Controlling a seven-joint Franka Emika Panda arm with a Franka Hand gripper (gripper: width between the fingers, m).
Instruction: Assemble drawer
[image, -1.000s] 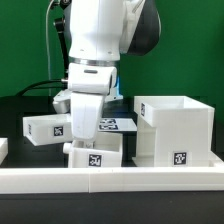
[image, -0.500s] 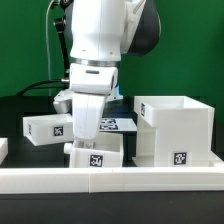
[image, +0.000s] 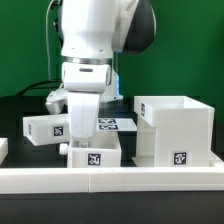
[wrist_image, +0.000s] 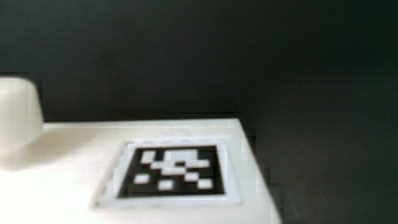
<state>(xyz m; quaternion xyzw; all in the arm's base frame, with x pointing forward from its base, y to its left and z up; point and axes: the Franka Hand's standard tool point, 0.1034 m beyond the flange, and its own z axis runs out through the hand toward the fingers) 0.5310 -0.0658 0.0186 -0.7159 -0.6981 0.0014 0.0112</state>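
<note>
My gripper (image: 84, 140) reaches down onto the near small drawer tray (image: 98, 158), which sits low at the front with a tag on its face. The fingertips are hidden at the tray's top edge and look closed on its wall. The wrist view shows only a white tray surface with a tag (wrist_image: 173, 170), very close and blurred, and no fingers. The large boxy housing (image: 176, 128) stands open-topped just to the exterior view's right of this tray. The second small tray (image: 45, 128) sits apart at the exterior view's left.
The marker board (image: 118, 124) lies flat behind the gripper. A long low white rail (image: 110, 182) runs along the front. A small white piece (image: 3, 150) shows at the left edge. Cables and a green wall lie behind.
The arm has shifted a little toward the exterior view's left, and the near small tray has shifted left with it. The housing and the other tray have not moved.
</note>
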